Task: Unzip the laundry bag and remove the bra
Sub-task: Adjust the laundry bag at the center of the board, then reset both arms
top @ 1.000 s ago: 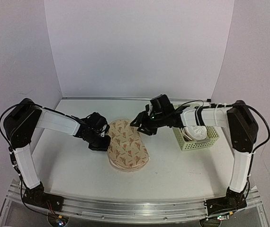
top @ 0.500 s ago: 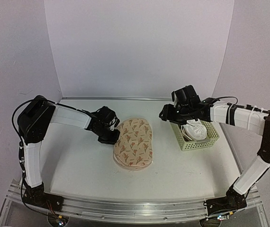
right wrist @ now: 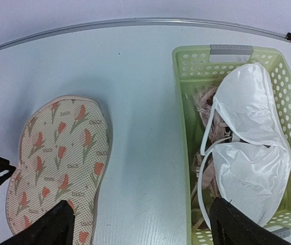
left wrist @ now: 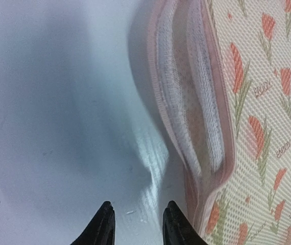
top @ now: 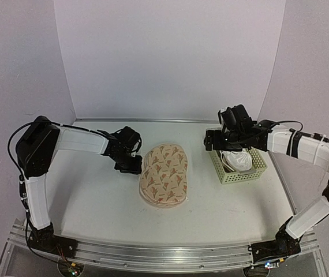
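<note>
The laundry bag [top: 163, 176] lies flat mid-table, beige with orange-red leaf prints. In the left wrist view its pinkish rim gapes, showing pale lining [left wrist: 191, 102] beside the printed top [left wrist: 258, 127]. My left gripper [top: 129, 164] sits at the bag's left edge, its fingers [left wrist: 106, 224] a little apart with only bare table between them. The white bra [right wrist: 252, 148] lies in the pale-green basket [right wrist: 181, 127]; it also shows in the top view [top: 238, 160]. My right gripper [right wrist: 143, 229] is wide open and empty, above the table between the bag [right wrist: 58, 158] and the basket.
The basket [top: 255, 173] stands at the right with pinkish cloth under the bra. White walls close the back and sides. Bare table lies in front of the bag and at the far left.
My right gripper has swung right from the bag's far end to the basket's near side. The bag has shifted slightly right. My left gripper stays at the bag's left edge.
</note>
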